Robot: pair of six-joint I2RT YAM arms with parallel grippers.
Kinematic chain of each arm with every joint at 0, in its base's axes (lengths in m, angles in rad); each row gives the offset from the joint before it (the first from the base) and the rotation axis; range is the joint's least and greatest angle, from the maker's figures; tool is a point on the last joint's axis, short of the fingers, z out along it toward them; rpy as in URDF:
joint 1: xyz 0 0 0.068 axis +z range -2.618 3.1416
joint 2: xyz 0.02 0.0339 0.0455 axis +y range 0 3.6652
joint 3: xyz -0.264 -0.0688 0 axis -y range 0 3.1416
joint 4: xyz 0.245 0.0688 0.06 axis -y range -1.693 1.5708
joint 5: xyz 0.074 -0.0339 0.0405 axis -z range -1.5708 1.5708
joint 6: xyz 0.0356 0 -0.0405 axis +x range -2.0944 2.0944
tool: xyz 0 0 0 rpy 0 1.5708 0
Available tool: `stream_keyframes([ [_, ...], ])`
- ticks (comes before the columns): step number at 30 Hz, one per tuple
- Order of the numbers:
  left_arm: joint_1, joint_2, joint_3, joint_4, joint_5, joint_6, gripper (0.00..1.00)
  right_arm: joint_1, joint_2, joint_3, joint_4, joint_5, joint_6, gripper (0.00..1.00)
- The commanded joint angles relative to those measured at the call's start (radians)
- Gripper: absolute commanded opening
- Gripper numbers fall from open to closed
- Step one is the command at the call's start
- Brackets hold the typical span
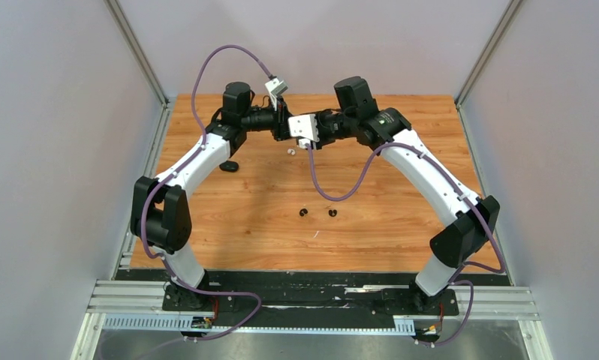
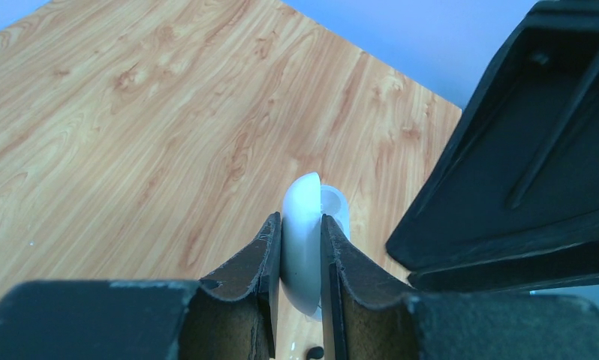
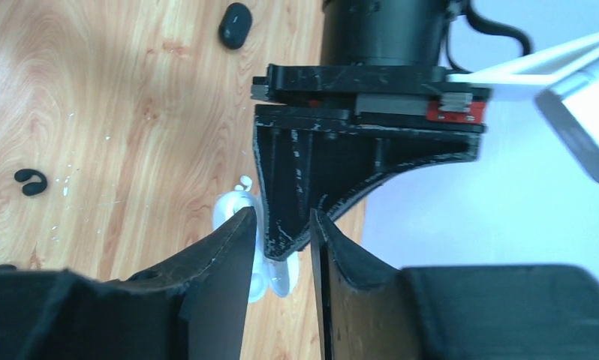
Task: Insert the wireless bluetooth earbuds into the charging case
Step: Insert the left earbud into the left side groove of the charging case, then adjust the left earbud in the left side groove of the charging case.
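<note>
My left gripper is shut on a white charging case, held edgewise above the far middle of the table; its lid looks open. My right gripper is open, its jaws just beside the case and one left gripper finger. Both grippers meet in the top view, left and right. A white earbud lies on the table under them. Two black earbuds lie at mid-table; one shows in the right wrist view.
A black charging case lies shut on the table beside the left arm, also in the right wrist view. The wooden table ends at grey walls on the left, right and far sides. Purple cables hang from both wrists.
</note>
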Motion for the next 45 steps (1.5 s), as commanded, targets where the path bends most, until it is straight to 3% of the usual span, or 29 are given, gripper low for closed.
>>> stream_keyframes([
  [1,-0.004,-0.021,0.014,0.025,0.019,-0.007,0.00,-0.006,-0.068,-0.012,0.081,-0.025,0.074,0.40],
  [4,-0.004,-0.025,0.017,0.025,0.021,-0.003,0.00,-0.024,-0.072,-0.022,0.087,-0.013,0.145,0.54],
  [8,-0.004,-0.029,0.013,0.022,0.025,0.007,0.00,-0.050,-0.068,-0.032,0.117,-0.026,0.289,0.94],
  [10,-0.004,-0.033,0.011,0.017,0.031,0.016,0.00,-0.059,-0.063,-0.040,0.129,-0.032,0.328,0.98],
  [26,-0.015,-0.060,0.001,-0.019,0.040,0.079,0.00,-0.080,0.016,-0.014,0.125,-0.085,0.351,0.97],
  [45,-0.022,-0.068,0.000,-0.033,0.058,0.125,0.00,-0.079,0.065,0.020,0.146,-0.031,0.389,0.94],
])
